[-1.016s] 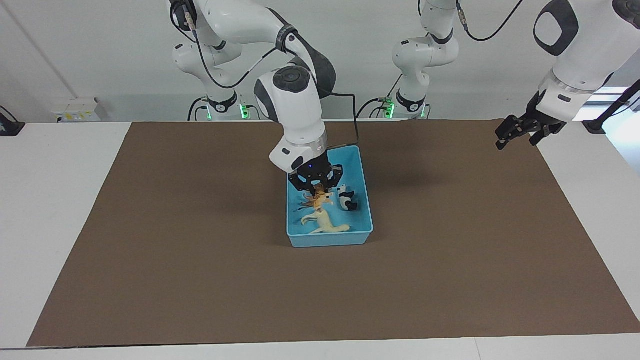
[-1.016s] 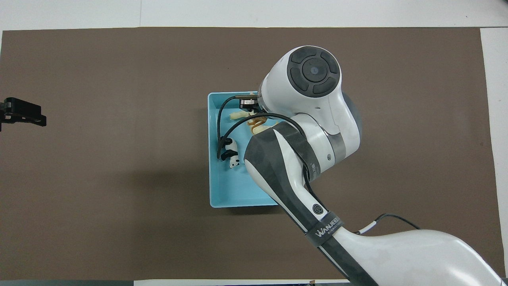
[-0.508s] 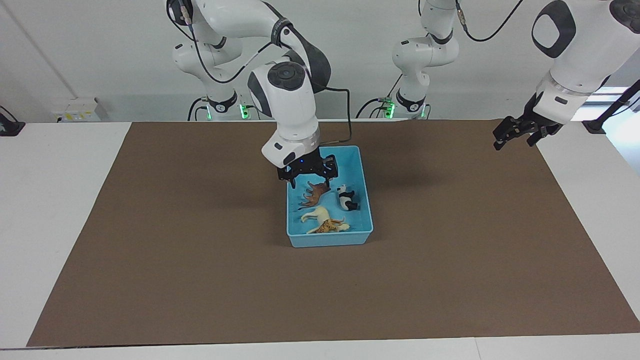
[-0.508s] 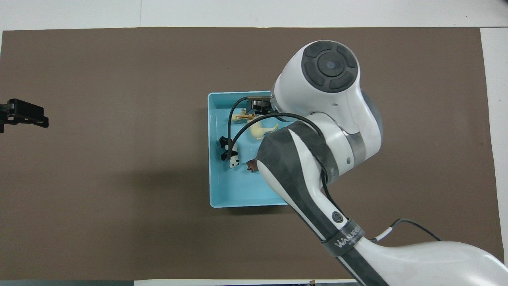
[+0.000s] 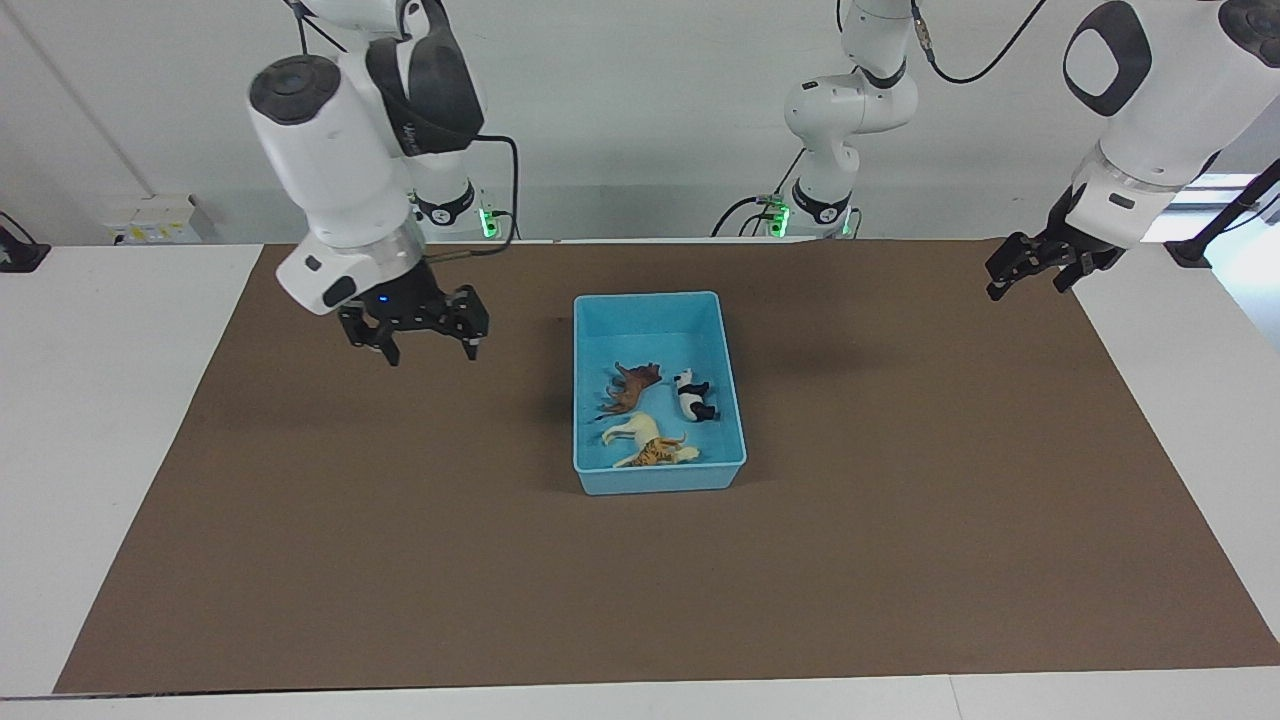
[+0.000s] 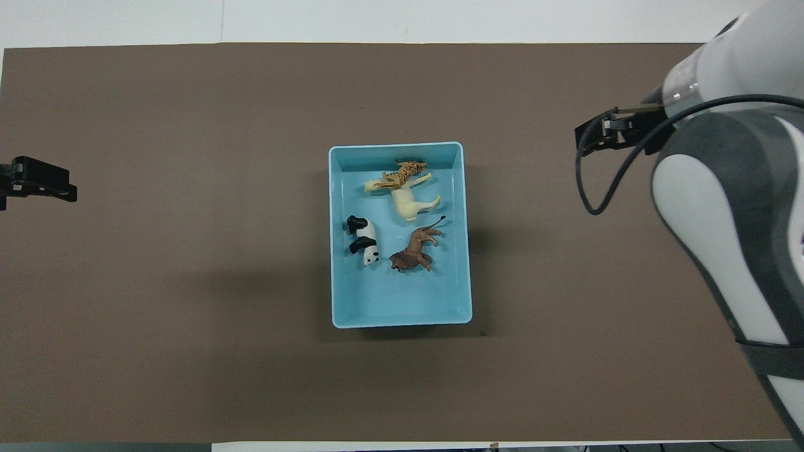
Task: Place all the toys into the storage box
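Four toys (image 5: 655,415) in storage box (image 5: 733,455) – long axis toward robots; right end effector (image 5: 429,346) spread.

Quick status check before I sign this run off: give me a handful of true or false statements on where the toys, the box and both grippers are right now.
1. All four toys lie in the storage box. True.
2. The right gripper holds the orange striped cat. False: it is open and empty, up over the brown mat, off to the box's side toward the right arm's end.
3. The cat rests against the cream horse. True.
4. The panda is on the mat. False: it is in the box beside the brown animal.
5. The left gripper is over the box. False: it waits over the mat's edge.
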### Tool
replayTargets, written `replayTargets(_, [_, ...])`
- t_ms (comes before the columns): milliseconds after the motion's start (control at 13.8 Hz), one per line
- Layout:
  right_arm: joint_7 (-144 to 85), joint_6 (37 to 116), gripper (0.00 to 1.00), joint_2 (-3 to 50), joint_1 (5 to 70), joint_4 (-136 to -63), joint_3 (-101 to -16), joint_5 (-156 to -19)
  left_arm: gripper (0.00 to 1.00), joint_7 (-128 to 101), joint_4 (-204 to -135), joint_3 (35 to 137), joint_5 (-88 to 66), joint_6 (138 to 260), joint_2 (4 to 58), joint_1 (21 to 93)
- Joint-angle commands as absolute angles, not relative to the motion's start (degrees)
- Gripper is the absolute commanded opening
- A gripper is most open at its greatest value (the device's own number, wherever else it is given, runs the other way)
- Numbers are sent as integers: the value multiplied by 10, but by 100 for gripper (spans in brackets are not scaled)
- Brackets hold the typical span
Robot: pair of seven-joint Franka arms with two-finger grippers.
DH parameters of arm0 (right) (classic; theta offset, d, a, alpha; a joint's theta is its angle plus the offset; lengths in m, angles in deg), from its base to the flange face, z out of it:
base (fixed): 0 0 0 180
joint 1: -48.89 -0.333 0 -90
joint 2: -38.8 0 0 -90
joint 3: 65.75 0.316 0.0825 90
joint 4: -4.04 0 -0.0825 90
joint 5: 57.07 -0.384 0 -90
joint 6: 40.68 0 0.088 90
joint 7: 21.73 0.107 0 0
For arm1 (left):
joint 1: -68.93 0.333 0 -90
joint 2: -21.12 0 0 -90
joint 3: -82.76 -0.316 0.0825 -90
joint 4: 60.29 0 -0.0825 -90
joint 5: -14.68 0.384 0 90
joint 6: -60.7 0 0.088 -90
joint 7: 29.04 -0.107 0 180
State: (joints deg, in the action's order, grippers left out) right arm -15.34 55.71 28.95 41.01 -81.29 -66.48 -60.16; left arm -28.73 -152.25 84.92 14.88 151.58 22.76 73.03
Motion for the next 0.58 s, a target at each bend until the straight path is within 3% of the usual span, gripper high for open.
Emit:
replayTargets(0, [-193,532,100,308,458,-829,-656,-598,100,-292,-1533,850,144,1510,217,731])
replayTargets(508, [-174,569,100,379,464,-957,-656,-572,100,-292,-1532,850,144,1510,217,731])
